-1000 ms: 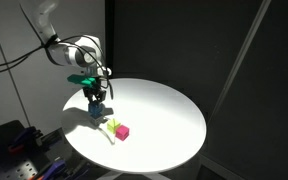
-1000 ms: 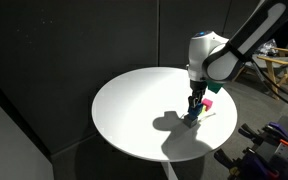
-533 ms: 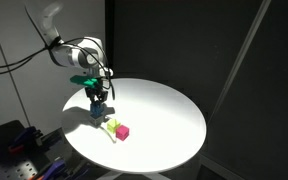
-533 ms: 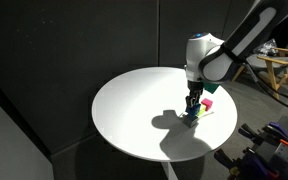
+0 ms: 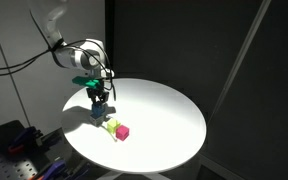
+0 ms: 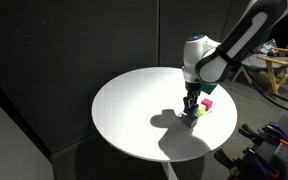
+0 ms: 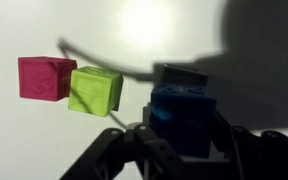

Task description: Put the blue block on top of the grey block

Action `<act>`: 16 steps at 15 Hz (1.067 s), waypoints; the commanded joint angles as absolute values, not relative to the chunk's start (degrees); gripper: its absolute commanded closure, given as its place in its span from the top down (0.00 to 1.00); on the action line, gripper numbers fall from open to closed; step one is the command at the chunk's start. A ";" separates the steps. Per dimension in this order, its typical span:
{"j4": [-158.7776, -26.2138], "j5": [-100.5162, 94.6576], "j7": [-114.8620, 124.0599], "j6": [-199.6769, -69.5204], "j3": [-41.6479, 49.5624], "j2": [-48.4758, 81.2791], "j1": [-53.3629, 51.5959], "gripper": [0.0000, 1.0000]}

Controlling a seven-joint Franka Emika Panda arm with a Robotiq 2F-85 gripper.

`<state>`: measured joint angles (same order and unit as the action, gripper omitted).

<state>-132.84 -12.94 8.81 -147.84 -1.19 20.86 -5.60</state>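
Note:
My gripper (image 7: 182,150) is shut on the blue block (image 7: 182,118), with one finger on each side of it. A dull grey block (image 7: 187,74) shows as a dark edge just beyond the blue one, partly hidden by it and lost in shadow. In both exterior views the gripper (image 5: 98,103) (image 6: 190,110) hangs low over the round white table with the blue block (image 6: 189,117) at its tips. I cannot tell whether the blue block rests on the grey one.
A yellow-green cube (image 7: 96,90) (image 5: 111,125) and a magenta cube (image 7: 46,78) (image 5: 122,131) stand touching, close beside the gripper. The round white table (image 5: 164,115) stands before dark walls. Cluttered gear (image 6: 274,140) lies off the table.
The gripper with the blue block has shifted very slightly sideways over the table. The yellow-green and magenta cubes have not moved.

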 commanded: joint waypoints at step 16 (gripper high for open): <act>-132.98 -12.33 8.92 -147.63 -0.06 20.86 -7.08 1.00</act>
<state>-132.49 -12.94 8.89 -147.99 -0.63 22.41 -6.50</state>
